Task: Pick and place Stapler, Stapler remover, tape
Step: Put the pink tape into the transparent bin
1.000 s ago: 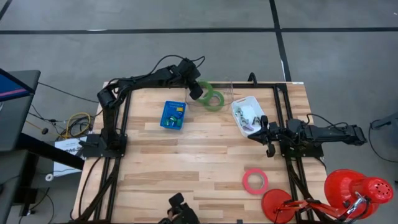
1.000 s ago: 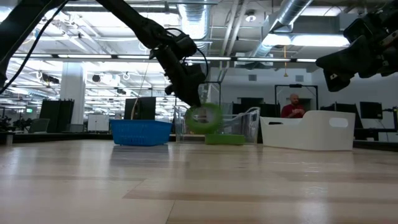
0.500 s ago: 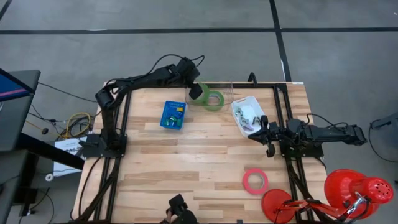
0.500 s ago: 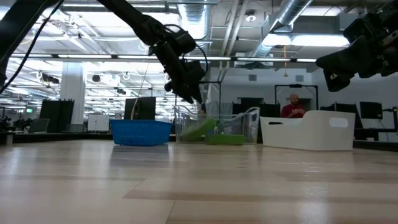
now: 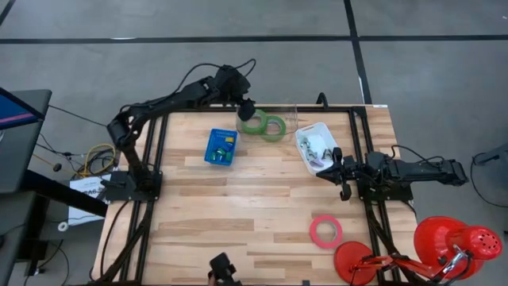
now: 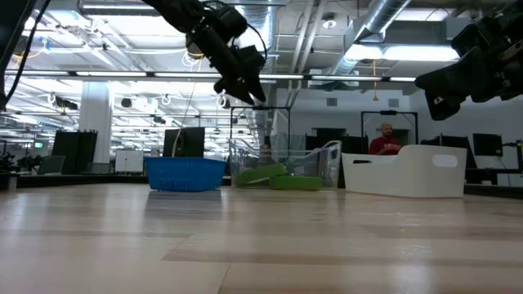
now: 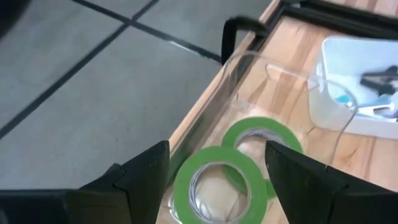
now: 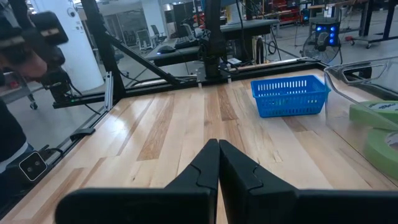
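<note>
My left claw (image 5: pixel 248 108) hangs wide and empty at the upper middle of the frame, over the clear bin (image 5: pixel 292 111) where two green tape rolls (image 5: pixel 264 124) lie, so that drop looks done. My right claw (image 5: pixel 343 172) waits pinched shut at centre right. Next I judge is the pinkish-red tape (image 5: pixel 325 231), lower right; white tray (image 5: pixel 305 130) and blue basket (image 5: pixel 221 147) stand clear.

Two green tape rolls (image 5: pixel 264 125) overlapping; pinkish-red roll (image 5: pixel 325 231) flat, apart.
</note>
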{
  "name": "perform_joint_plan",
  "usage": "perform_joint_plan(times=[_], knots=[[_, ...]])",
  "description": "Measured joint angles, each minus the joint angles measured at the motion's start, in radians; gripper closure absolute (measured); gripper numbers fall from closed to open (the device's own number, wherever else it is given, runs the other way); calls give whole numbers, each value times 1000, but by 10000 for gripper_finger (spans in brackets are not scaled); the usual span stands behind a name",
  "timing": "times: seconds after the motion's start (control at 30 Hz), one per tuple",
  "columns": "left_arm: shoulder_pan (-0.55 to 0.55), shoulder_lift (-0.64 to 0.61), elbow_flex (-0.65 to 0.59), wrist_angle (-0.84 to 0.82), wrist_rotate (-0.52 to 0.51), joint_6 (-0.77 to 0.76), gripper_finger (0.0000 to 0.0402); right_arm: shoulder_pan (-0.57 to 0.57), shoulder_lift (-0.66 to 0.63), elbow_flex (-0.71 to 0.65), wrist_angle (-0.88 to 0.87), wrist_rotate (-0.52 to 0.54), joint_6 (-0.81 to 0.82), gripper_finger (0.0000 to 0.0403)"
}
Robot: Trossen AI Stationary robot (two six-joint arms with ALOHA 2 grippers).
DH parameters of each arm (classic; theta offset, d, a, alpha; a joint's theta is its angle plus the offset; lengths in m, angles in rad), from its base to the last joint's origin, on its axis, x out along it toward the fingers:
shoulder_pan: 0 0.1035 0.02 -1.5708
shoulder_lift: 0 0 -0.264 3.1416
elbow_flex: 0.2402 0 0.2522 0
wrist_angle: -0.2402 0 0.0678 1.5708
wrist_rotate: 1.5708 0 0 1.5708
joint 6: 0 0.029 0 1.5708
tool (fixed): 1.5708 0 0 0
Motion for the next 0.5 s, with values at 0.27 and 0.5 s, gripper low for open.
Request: perform_joint_plan(times=[0.27,0.5], knots=[[-14,-52,0,-2,0,-7,156,0,0,0,0,0,0,403],[-65,-80,0,0,1,-6,187,0,0,0,0,0,0,403]])
